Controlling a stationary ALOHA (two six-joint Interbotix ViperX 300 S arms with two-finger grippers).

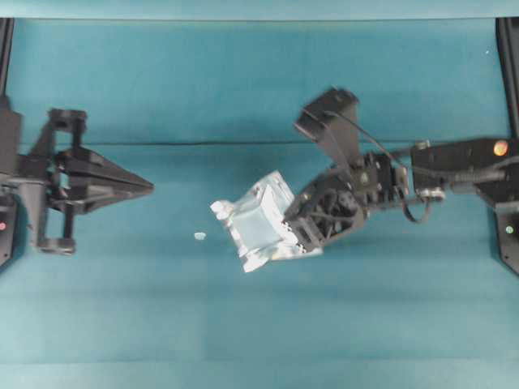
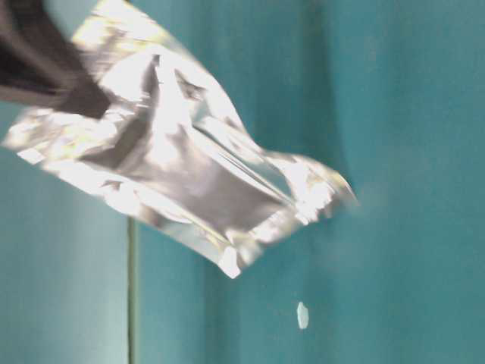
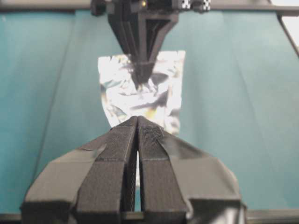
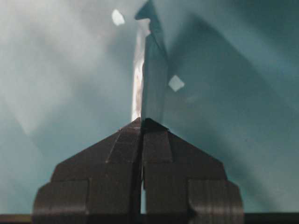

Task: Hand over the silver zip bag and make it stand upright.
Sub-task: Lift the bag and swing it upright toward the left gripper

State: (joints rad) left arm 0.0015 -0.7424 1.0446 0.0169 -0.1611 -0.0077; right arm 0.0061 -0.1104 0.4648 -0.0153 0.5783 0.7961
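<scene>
The silver zip bag (image 2: 182,159) is hanging clear of the worktop (image 1: 243,81), pinched at one edge by the right end effector (image 1: 296,231). The left end effector (image 1: 148,185), fingers together, is holding nothing, well apart.

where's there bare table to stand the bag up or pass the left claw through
Free cloth lies between the left claw and the silver zip bag, apart from a small white scrap, and along the near edge. It is crowded around the right claw pinching the bag.
</scene>
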